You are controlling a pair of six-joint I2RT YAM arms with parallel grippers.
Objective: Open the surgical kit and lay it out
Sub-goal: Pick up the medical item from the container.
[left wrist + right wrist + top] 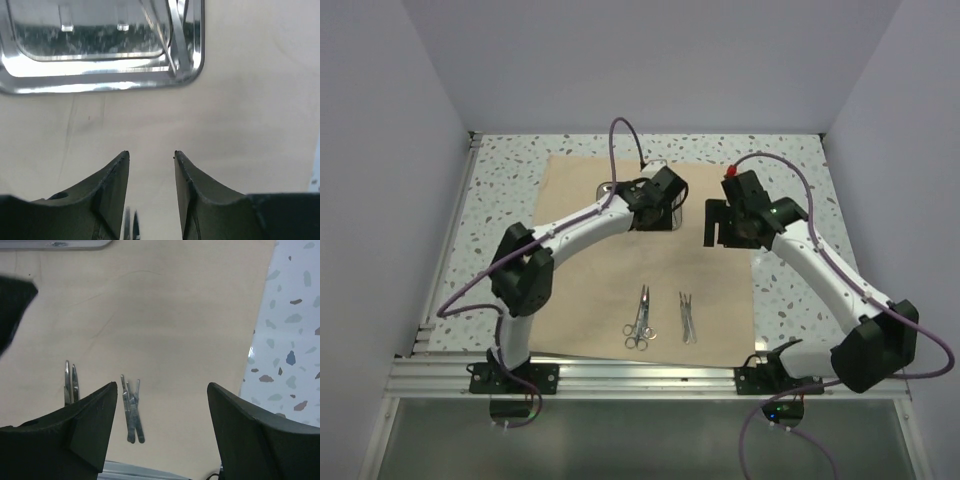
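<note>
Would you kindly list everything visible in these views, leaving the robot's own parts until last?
cloth wrap: one, tan, spread flat on the table
tray: one, shiny steel, on the cloth's far part
tools in tray: count unclear, silver, at its right end
ring-handled tools: apparently two, silver, near the cloth's near edge
tweezers: two or three, silver, just right of those
table: one, white speckled, under the cloth
cables: two, purple, along the arms
left hand: black, open, empty, just short of the tray
right hand: black, open, empty, above the cloth
</note>
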